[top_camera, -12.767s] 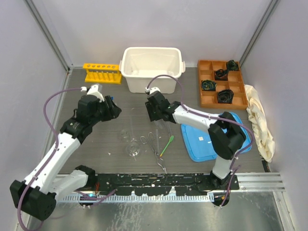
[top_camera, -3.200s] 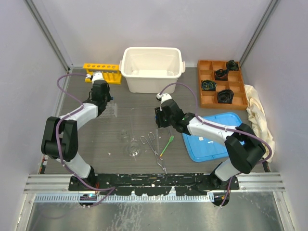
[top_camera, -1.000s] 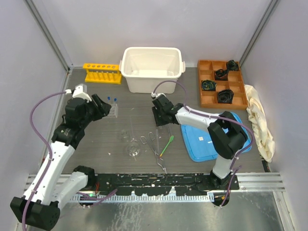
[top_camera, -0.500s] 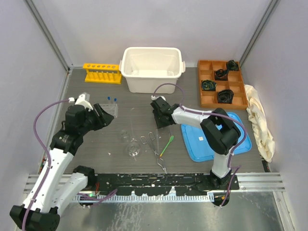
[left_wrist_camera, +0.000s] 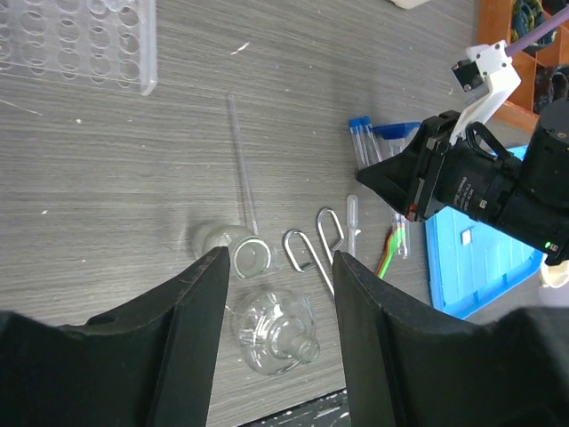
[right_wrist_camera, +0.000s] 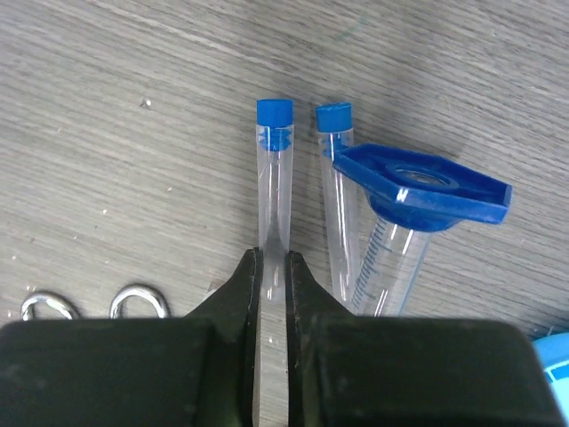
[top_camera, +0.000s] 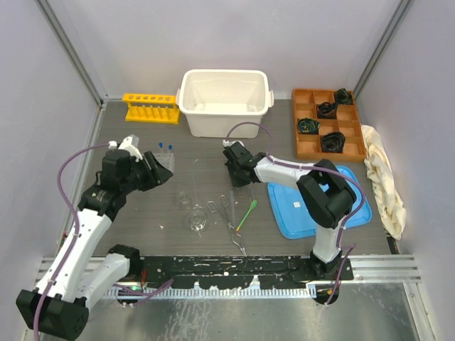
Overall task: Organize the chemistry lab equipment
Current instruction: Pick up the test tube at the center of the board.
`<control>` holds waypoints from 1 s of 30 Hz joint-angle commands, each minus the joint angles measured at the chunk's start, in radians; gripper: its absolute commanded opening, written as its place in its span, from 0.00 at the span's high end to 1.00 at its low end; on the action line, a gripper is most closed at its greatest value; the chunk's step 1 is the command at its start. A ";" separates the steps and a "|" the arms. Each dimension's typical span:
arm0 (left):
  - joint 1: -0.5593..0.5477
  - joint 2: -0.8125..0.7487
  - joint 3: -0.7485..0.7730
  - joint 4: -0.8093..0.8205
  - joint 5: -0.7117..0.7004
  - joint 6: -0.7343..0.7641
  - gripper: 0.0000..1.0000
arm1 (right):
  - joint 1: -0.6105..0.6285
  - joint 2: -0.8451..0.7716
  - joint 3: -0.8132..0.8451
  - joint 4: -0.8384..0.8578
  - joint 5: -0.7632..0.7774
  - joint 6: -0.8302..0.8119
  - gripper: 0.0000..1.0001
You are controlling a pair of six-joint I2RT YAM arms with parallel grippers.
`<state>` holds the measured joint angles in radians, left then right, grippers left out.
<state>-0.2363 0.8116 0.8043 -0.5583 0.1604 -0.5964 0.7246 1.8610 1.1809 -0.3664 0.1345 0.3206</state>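
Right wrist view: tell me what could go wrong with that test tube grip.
1. The right tool pinches the blue-capped test tube with narrow tips, well away from its cap; the smooth tube may slip or pivot when lifted.
2. A second tube lies close beside it, next to the blue-based cylinder; a sideways move could knock both rolling.

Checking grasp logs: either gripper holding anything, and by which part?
Right gripper pinches a blue-capped test tube on its clear body, below the cap. Left gripper is open, empty.
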 commanded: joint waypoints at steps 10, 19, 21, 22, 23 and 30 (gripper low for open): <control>-0.006 0.431 0.273 0.172 0.301 -0.085 0.50 | 0.234 -0.388 -0.055 0.114 0.191 -0.063 0.99; -0.055 0.518 0.315 0.227 0.328 -0.141 0.53 | 0.343 -0.408 -0.084 0.209 0.246 -0.029 0.99; -0.065 0.509 0.312 0.228 0.327 -0.151 0.53 | 0.343 -0.395 -0.078 0.217 0.241 -0.032 0.99; -0.071 0.505 0.309 0.228 0.324 -0.155 0.53 | 0.345 -0.388 -0.074 0.220 0.237 -0.034 0.99; -0.078 0.501 0.305 0.228 0.319 -0.161 0.53 | 0.346 -0.380 -0.068 0.223 0.233 -0.037 0.99; -0.129 0.490 0.278 0.228 0.300 -0.166 0.53 | 0.348 -0.340 -0.029 0.225 0.227 -0.053 0.99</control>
<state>-0.3431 1.3399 1.0805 -0.3870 0.4522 -0.7513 1.0653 1.5131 1.0958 -0.1951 0.3397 0.2714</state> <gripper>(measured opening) 0.470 0.162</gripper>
